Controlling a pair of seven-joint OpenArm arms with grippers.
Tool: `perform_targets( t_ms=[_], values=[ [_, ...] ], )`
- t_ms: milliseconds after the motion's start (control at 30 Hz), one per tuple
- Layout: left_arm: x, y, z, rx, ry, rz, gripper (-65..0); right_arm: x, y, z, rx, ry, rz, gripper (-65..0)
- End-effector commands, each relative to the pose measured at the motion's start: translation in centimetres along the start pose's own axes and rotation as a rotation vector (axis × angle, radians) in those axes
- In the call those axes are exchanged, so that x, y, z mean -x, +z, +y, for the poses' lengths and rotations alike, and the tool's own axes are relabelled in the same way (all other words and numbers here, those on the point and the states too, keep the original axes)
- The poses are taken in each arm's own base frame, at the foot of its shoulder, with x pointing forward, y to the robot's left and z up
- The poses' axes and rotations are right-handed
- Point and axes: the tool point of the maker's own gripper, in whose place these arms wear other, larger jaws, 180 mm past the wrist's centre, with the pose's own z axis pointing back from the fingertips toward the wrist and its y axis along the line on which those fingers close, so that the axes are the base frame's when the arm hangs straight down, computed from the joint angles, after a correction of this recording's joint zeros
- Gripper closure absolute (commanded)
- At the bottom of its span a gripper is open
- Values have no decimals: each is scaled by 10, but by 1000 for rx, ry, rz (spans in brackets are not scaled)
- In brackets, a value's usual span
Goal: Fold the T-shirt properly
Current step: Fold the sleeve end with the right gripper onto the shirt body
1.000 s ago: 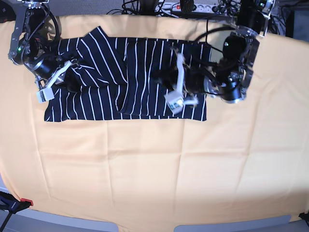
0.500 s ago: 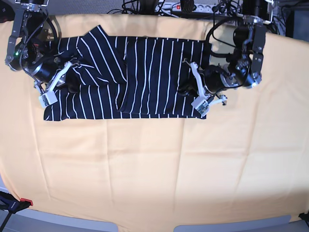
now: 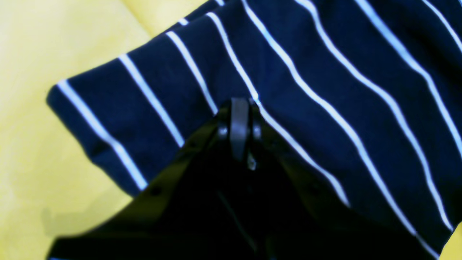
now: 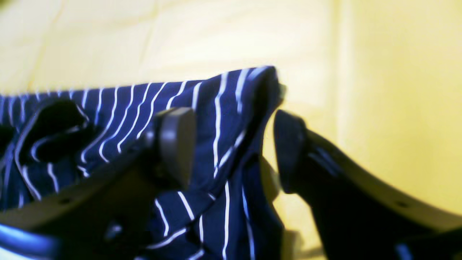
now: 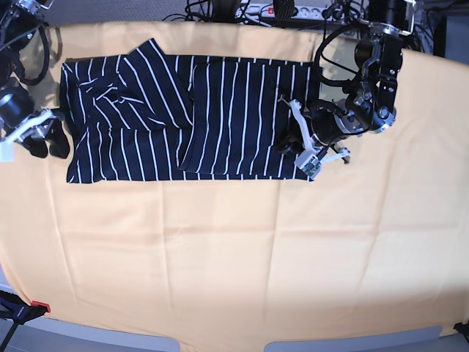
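The T-shirt (image 5: 190,110), dark navy with white stripes, lies folded into a long band across the far half of the table. My left gripper (image 5: 284,145) rests on its right end. In the left wrist view this gripper (image 3: 239,104) is shut, its tips pinching the T-shirt (image 3: 325,90) where a stripe kinks. My right gripper (image 5: 46,144) hangs open just off the shirt's left edge. The right wrist view shows the gripper (image 4: 231,148) with its jaws wide apart and a raised fold of the T-shirt (image 4: 223,101) just beyond them, untouched.
A yellow-orange cloth (image 5: 234,249) covers the whole table. Cables and a power strip (image 5: 286,10) run along the far edge. A small red-tipped clamp (image 5: 38,306) sits at the front left corner.
My right gripper has opened, let go of the shirt's left end and drawn back to the left. My left gripper slid from the shirt's middle to its right end, staying shut.
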Motion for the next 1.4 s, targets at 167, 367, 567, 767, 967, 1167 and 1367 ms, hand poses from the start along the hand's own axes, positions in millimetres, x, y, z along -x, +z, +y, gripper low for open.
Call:
perform_targets(
  t_ms=[167, 367, 567, 767, 967, 1167, 1367],
  values=[
    [19, 5, 15, -56, -15, 100, 0, 45, -5, -9, -95, -178, 69, -394],
    [22, 5, 13, -51, -11, 108, 0, 73, -5, 5, -253, -348, 108, -394],
    [20, 5, 10, -34, 4, 95, 0, 88, -10, 5, -261, -400, 138, -394],
    [20, 5, 10, -35, 3, 96, 0, 98, -36, 39, -346, -324, 244, -394],
    [20, 5, 10, -35, 3, 95, 0, 97, -52, 49, -360, -244, 299, -381],
    [20, 5, 11, -36, 2, 97, 0, 91, -50, 29, -293, -227, 287, -68],
    [10, 5, 17, -51, -8, 81, 0, 75, -38, 3, -233, -213, 251, 0]
  ],
)
